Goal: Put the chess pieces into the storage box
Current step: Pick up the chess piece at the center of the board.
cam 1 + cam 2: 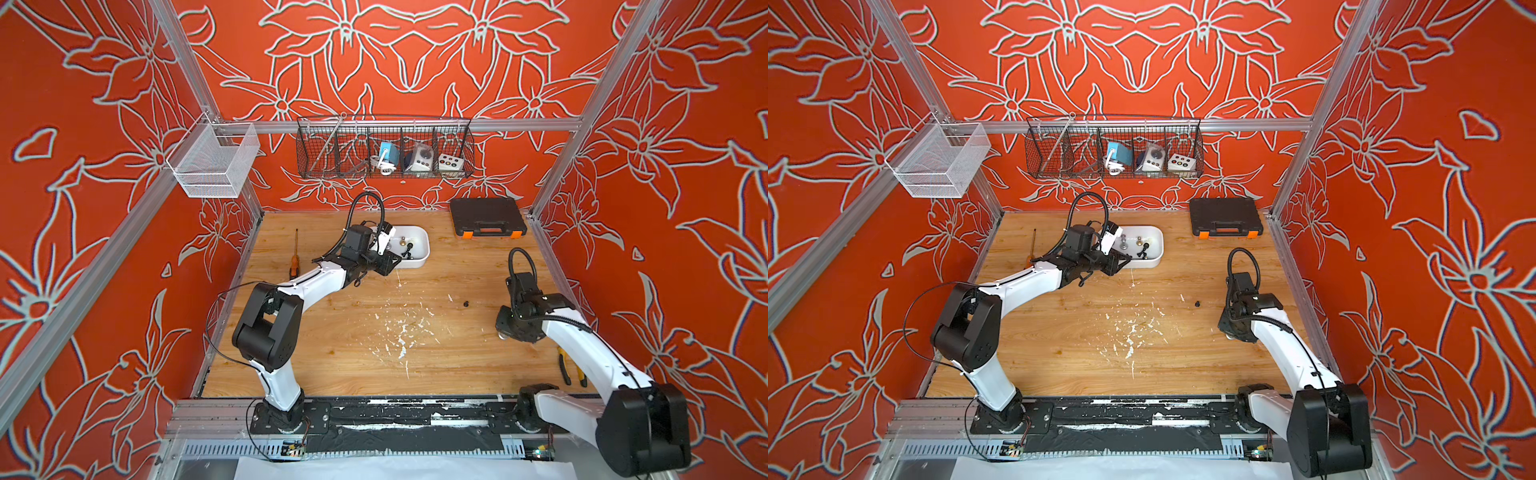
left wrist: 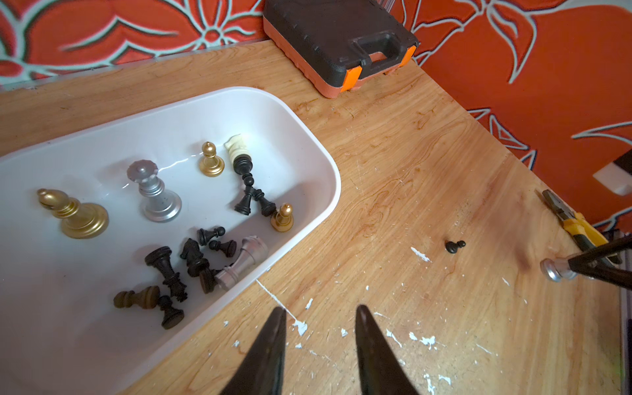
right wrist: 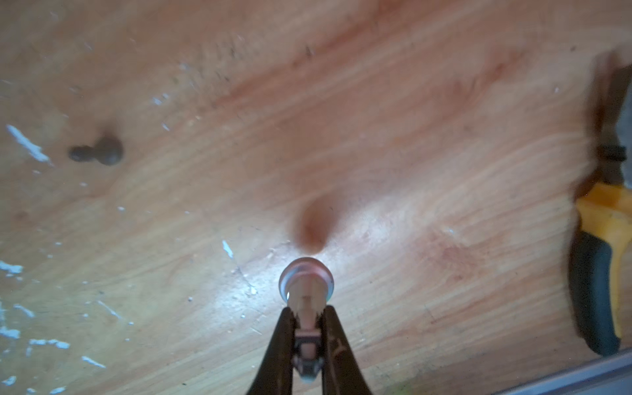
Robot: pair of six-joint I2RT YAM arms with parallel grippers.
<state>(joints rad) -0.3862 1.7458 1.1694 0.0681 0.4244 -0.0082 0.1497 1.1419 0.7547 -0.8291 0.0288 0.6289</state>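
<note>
Right fingers point(image 3: 278, 349) clenched on silver metallic chess piece point(image 3: 305, 280), low over wooden table point(image 3: 410, 136). Lift clear, carry level past small black pawn point(image 3: 97, 153) lying loose; avoid left fingers point(image 2: 270, 349), parted, empty, beside white rounded plastic storage box point(image 2: 337, 191); release low inside.

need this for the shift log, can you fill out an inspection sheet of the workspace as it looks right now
surface: wooden table, scuffed, with white flecks
job's things: white box holds gold, silver, black and cream chess pieces; one black pawn lies on the table; one silver piece is held above it
clutter: screwdriver, pliers, closed black case
grippers: left gripper open and empty beside the box; right gripper shut on the silver piece
cables: black cable loop over each wrist, clear of the pieces
surroundings: red flowered walls; white mesh basket and black wire basket hanging above the table
</note>
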